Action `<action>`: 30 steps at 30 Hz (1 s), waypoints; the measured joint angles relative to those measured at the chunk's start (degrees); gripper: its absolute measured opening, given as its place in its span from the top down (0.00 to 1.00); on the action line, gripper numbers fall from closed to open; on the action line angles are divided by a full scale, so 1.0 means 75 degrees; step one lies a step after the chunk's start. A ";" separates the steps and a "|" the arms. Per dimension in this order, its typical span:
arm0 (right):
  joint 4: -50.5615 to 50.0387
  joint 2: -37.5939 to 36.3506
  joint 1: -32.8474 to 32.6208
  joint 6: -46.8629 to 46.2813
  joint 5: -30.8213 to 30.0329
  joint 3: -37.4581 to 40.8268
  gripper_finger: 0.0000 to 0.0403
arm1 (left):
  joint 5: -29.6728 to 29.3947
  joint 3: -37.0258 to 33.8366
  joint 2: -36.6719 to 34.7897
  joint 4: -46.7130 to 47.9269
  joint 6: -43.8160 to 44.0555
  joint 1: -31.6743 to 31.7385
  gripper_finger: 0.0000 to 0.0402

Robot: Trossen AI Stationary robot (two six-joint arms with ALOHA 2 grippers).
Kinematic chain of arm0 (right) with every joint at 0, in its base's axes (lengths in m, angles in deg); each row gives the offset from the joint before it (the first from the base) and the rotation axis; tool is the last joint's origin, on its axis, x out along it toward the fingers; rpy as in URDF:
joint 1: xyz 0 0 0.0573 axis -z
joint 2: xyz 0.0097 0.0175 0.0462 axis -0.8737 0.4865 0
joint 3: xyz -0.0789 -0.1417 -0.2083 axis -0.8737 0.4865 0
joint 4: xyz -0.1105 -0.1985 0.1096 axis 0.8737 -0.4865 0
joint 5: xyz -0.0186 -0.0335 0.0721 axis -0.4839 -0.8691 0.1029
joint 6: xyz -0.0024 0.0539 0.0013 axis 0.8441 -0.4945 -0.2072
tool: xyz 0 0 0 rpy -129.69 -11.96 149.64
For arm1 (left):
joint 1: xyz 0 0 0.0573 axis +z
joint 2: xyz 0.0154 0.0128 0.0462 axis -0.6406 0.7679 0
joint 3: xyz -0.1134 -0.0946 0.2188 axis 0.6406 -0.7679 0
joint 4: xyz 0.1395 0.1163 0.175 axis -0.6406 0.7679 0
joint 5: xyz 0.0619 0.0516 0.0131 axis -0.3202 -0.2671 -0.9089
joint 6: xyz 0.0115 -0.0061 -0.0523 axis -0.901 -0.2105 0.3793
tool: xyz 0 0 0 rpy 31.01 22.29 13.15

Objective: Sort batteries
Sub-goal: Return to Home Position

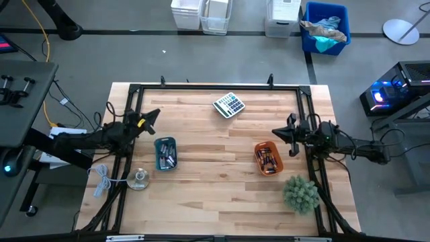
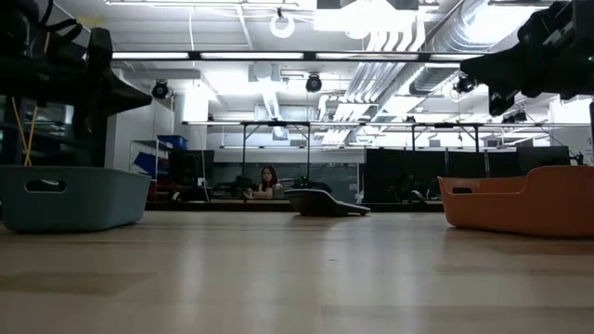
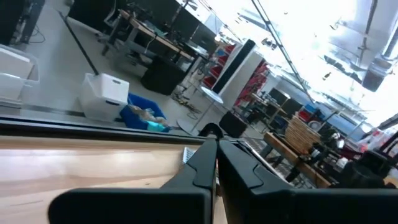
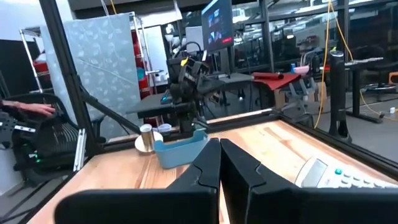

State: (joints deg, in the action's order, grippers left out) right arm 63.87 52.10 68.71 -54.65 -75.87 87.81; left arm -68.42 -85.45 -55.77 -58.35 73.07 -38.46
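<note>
Several small batteries (image 1: 167, 158) lie in a teal tray (image 1: 163, 143) on the table's left half. More batteries (image 1: 269, 161) lie in an orange tray (image 1: 259, 147) on the right half. My left gripper (image 1: 156, 113) hangs shut above the table, just beyond the teal tray toward the far-left; its closed fingertips (image 3: 216, 147) point across the table. My right gripper (image 1: 275, 132) is shut too, raised just above the far edge of the orange tray, and faces the teal tray (image 4: 180, 149). Neither holds anything.
A grey calculator (image 1: 229, 105) lies near the far edge at mid-table. A green plant ball (image 1: 300, 193) sits near the right near corner. A small metal can on a round base (image 1: 138, 179) and a white cable (image 1: 101, 180) lie at the left edge. Bare wood stretches between the trays.
</note>
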 joint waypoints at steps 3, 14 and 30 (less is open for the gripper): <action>-0.0119 -0.0002 0.0006 0.0000 0.0000 0.0002 1.00 | -0.0014 0.0000 0.0000 -0.0001 0.0002 0.0061 0.99; -0.0434 0.0105 0.0006 0.0000 0.0000 0.0002 1.00 | -0.0026 0.0000 0.0000 -0.0004 0.0002 -0.0012 0.99; -0.0855 0.0105 0.0006 0.0000 0.0000 0.0005 1.00 | 0.4765 0.0009 0.0000 0.0281 -0.4759 -0.0298 0.99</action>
State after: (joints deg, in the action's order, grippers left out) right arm 57.46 52.89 68.75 -54.65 -75.87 87.85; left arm -32.68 -85.38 -55.77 -56.24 37.38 -40.70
